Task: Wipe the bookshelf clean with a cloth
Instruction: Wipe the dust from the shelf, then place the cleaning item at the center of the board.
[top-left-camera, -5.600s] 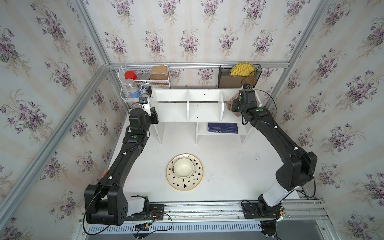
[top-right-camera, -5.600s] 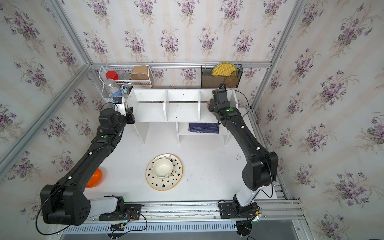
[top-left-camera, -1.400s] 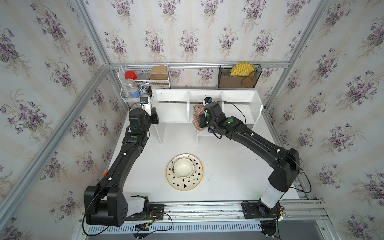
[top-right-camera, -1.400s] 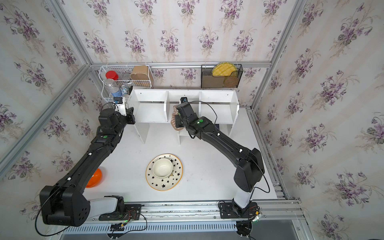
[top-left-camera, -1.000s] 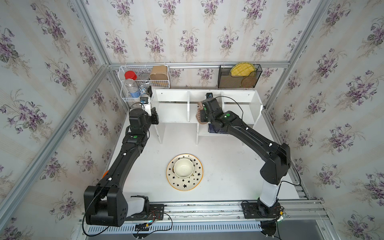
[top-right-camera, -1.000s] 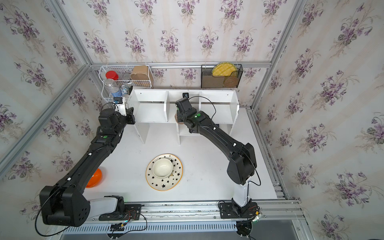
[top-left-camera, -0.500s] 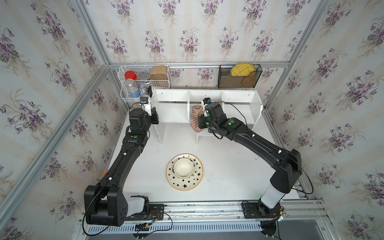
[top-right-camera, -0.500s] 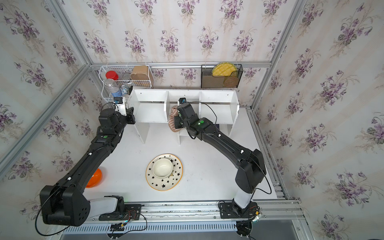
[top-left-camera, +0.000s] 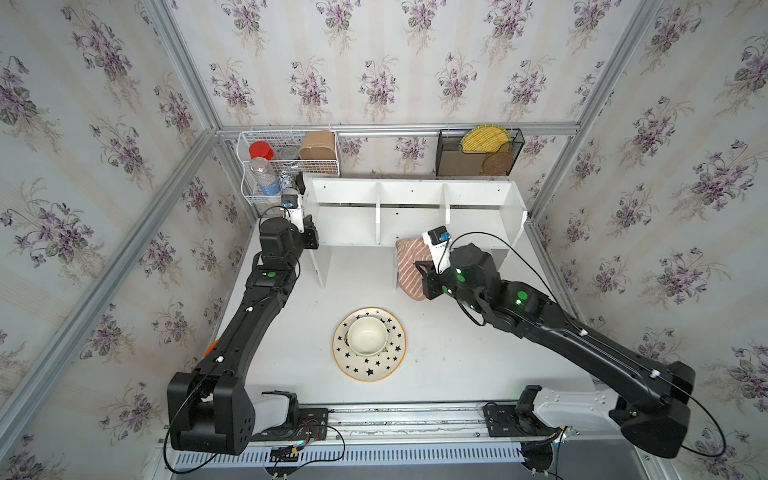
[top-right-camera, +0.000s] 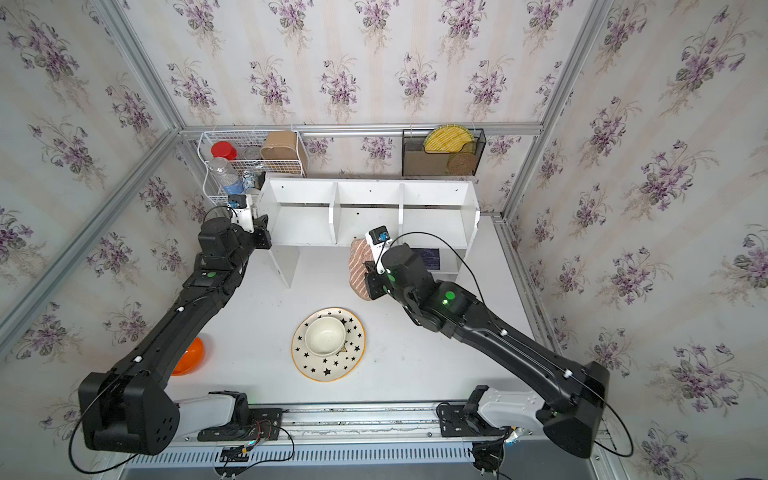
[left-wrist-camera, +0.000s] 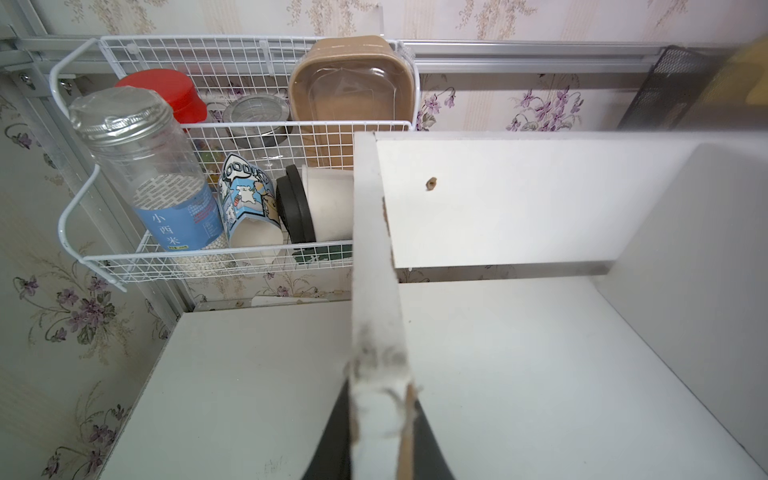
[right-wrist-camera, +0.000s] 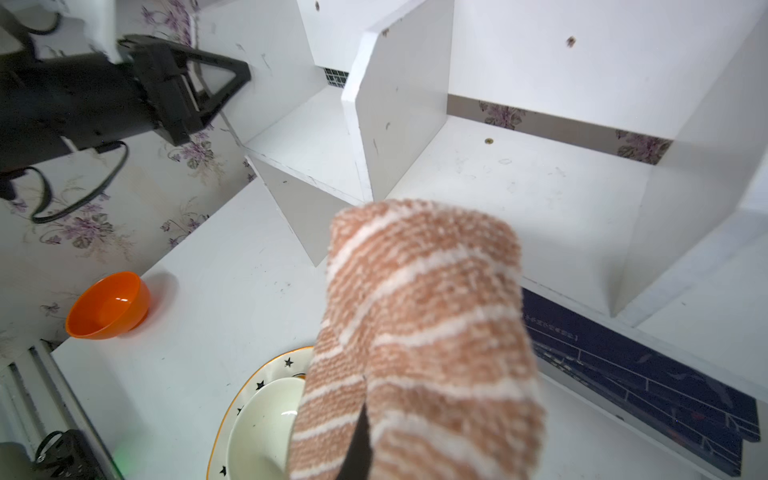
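I'm working in a robot test cell dressed up as a room at home, not a real house. The floral wallpaper (top-left-camera: 374, 62) sits on flat panels held in a bare aluminium frame (top-left-camera: 374, 128). The left arm (top-left-camera: 257, 316) and right arm (top-left-camera: 582, 340) stand on a metal rail (top-left-camera: 395, 413) with loose wiring along the white tabletop's (top-left-camera: 449, 374) front edge. The homely props are a white bookshelf (top-left-camera: 411, 195), a wire basket rack (top-left-camera: 270, 135) of jars, a black mesh organizer (top-left-camera: 451, 164), a star-patterned plate (top-left-camera: 370, 372) and an orange bowl (top-right-camera: 189, 355).

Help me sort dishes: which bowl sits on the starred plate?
The cream bowl, centred on the starred plate; the orange bowl stands apart, directly on the white table.
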